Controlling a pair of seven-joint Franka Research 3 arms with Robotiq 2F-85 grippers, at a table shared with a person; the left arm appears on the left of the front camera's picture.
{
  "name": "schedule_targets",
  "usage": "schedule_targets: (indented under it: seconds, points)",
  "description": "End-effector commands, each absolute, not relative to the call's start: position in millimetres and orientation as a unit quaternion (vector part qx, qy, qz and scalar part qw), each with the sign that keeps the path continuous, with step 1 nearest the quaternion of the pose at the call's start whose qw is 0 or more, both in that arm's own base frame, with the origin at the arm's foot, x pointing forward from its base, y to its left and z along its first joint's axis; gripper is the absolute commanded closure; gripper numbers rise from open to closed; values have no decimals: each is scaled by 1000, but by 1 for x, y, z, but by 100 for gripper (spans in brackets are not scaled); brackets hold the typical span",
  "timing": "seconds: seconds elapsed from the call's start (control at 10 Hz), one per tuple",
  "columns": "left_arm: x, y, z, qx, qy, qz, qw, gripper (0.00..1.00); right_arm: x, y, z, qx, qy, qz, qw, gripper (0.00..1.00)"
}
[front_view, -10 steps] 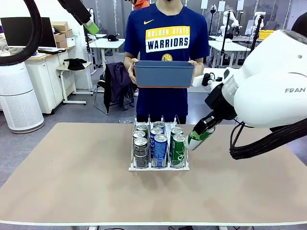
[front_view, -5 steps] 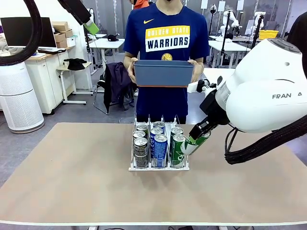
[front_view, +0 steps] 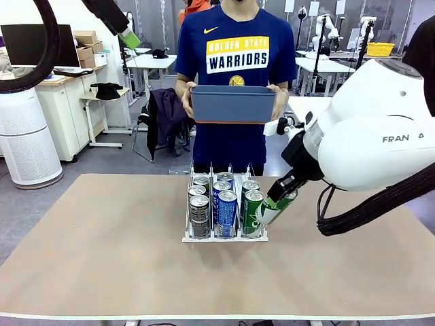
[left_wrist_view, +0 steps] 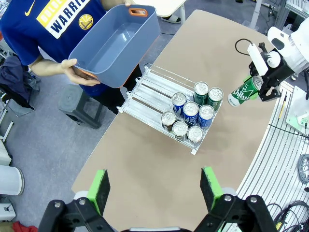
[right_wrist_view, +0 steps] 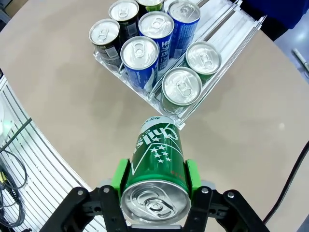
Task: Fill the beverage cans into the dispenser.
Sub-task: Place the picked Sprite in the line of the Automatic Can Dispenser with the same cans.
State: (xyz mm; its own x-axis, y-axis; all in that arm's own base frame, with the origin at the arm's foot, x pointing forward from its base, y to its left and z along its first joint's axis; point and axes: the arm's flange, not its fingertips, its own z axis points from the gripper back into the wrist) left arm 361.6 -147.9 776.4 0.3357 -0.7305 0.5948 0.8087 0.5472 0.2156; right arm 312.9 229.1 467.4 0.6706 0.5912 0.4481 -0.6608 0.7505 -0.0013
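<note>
Right hand [right_wrist_view: 154,186]: clenched on green can [right_wrist_view: 157,154], tilted beside dispenser [front_view: 224,238] | Handling: rigid, smooth, slippery, dent-prone; grip mid-body | Left hand [left_wrist_view: 154,191]: released, empty

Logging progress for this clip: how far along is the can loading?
Done: eight cans stand in the dispenser, two of them green. In hand: the right gripper holds a tilted green can beside the green lane. Left: seating that can. The person's tub looks empty; the left gripper is open.
</note>
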Motion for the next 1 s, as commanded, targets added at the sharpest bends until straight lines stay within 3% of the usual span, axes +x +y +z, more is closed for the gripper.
schedule_targets:
  seconds: [0.0, 0.9]
  points:
    - [361, -145, 777, -58, -325, -473, 817, 0, 315, 232, 461, 82, -208, 351, 909, 42]
    - [361, -145, 777, -58, -325, -473, 817, 0, 369, 249, 432, 72, -243, 335, 908, 42]
